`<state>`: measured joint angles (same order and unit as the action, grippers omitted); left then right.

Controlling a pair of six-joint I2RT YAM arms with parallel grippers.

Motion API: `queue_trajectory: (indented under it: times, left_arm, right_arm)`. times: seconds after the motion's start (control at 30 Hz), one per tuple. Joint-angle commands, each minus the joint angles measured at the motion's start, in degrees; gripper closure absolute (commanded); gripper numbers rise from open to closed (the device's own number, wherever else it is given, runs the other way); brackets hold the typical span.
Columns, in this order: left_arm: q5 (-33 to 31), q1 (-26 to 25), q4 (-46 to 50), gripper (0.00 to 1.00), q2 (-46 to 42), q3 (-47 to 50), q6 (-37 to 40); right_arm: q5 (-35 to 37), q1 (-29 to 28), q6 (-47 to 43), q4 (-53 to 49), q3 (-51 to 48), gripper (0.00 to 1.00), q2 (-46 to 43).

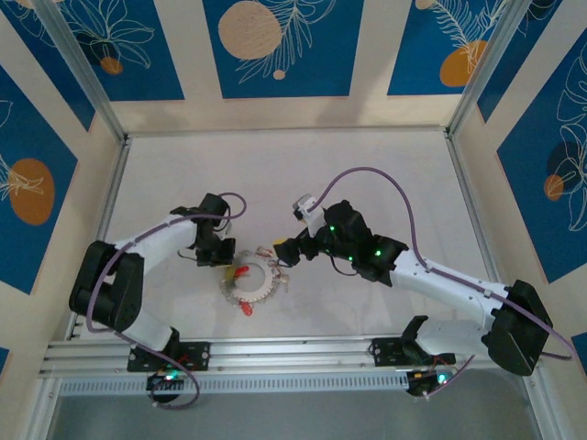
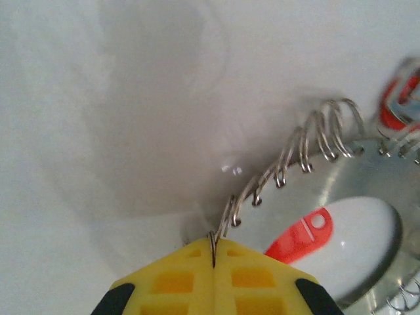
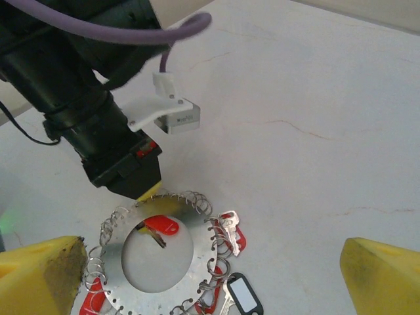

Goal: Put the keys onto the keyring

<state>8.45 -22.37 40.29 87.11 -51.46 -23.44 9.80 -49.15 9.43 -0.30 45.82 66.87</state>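
We see bright, even light on the white tabletop (image 1: pixel 367 183), with soft shadows beneath the arms (image 1: pixel 165 238). From the left wrist a broad grey shadow crosses the surface — the keyring (image 2: pixel 341 180) gleams, and a red key (image 2: pixel 401 98) at the right edge is blurred. The right wrist view is crisp at its middle.

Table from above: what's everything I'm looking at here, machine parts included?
Table: one, white, under everything.
Wall panels: several, blue and cream, around the table.
Keyring: one, grey toothed disc, lying flat mid-table.
Wire loops: many, silver, along the keyring's rim.
Keys: at least four, red heads; one in the keyring's hole, others at its rim.
Tagged key: one, black tag, by the rim.
Arms: two, white and black, near edge.
Left pincer: yellow fingers, shut on one of the keyring's wire loops.
Right pincer: yellow fingers, open, facing the keyring.
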Motion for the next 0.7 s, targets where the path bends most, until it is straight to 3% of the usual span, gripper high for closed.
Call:
queue_trajectory:
  times: [0.0, 0.13, 0.3, 0.5, 0.67]
  left_arm:
    - [2.29, -0.92, -0.23, 1.00, -4.70, -2.40, 3.92]
    - [5.16, -1.89, -3.51, 1.00, -9.02, -2.66, 7.20]
    - [7.56, -3.95, -7.86, 1.00, -13.49, -3.79, 15.21]
    - [15.13, -5.36, -10.63, 1.00, -16.61, -6.48, 25.40]
    - [22.47, -6.09, -11.78, 1.00, -18.44, -7.59, 36.47]
  right_arm:
    - [1.72, 1.03, 0.03, 2.68, -0.93, 0.01, -1.13]
    - [2.21, 2.85, -2.86, 7.06, -2.73, 0.01, -2.23]
    - [-4.64, 7.81, -9.40, 19.15, -8.79, 0.01, -4.66]
    - [-22.58, 16.26, -12.84, 11.09, -4.08, 0.02, -4.82]
    - [-33.29, 19.09, -21.50, 7.52, -2.33, 0.20, -5.09]
